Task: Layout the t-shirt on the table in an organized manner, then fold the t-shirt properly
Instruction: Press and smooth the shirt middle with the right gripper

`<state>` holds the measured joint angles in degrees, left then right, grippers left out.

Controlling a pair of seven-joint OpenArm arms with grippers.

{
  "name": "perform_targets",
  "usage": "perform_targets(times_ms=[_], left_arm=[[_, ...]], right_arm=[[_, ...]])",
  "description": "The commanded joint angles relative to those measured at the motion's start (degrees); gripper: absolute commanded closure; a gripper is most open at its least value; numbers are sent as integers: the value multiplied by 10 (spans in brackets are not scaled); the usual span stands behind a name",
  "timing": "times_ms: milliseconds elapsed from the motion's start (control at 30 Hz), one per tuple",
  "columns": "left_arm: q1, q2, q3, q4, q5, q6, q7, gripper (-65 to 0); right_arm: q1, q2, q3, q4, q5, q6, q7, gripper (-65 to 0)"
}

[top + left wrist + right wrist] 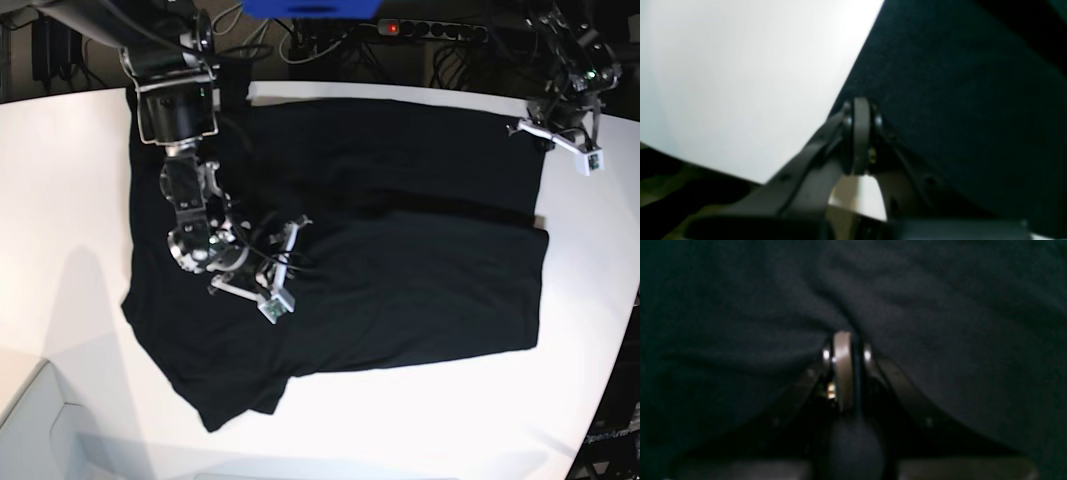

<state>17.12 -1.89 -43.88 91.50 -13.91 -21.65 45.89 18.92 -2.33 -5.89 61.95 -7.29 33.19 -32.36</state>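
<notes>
While both grippers are shut, the t-shirt lies spread over the middle of the table, plain side up, one sleeve trailing toward the near left corner.

Near: in the base view the right gripper sits over the shirt's left-centre. Its wrist view shows the jaws closed with a dark fold caught between them and wrinkles radiating from the pinch. Cloth fills that whole view, so I judge the pinch is well inside the body, not at an edge.

Far: the left gripper is at the far right corner of the shirt, at the hem line. Its jaws are shut right where black cloth meets white table. Whether cloth is actually between them cannot be told; the contact point is blurred.

Risks, as a judgement:
- Left grip is at the very edge, so it may hold only a thin bite, or nothing; a pull could slip it free.
- Right pinch may have taken both layers; lifting would then drag the whole body and bunch it.
- Uneven pull between the arms would skew the layout.
</notes>
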Motion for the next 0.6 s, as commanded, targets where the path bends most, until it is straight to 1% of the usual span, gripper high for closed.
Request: perform_targets(times_ms=[0, 67, 133, 200, 300, 467, 533, 567], left_arm=[[12, 1, -2, 9, 21, 9, 31, 0], [20, 3, -2, 30, 21, 9, 31, 0], [22, 4, -2, 60, 21, 9, 31, 0], [22, 10, -2, 88, 21, 9, 31, 0], [22, 11, -2, 120, 21, 9, 31, 0], [18, 11, -2, 133, 21, 9, 31, 0], [5, 12, -2, 143, 20, 10, 31, 0], [-5, 19, -2, 147, 20, 10, 31, 0]], right_arm=[[12, -1, 0, 5, -1, -3, 6, -34], [12, -1, 0, 5, -1, -31, 13, -34], [12, -1, 0, 4, -1, -71, 22, -34], [12, -1, 0, -1, -1, -98, 32, -35], [21, -1, 0, -19, -1, -122, 45, -35], [37, -1, 0, -37, -1, -127, 48, -35], [39, -1, 0, -27, -1, -126, 48, -33], [36, -1, 0, -11, -1, -126, 48, -33]])
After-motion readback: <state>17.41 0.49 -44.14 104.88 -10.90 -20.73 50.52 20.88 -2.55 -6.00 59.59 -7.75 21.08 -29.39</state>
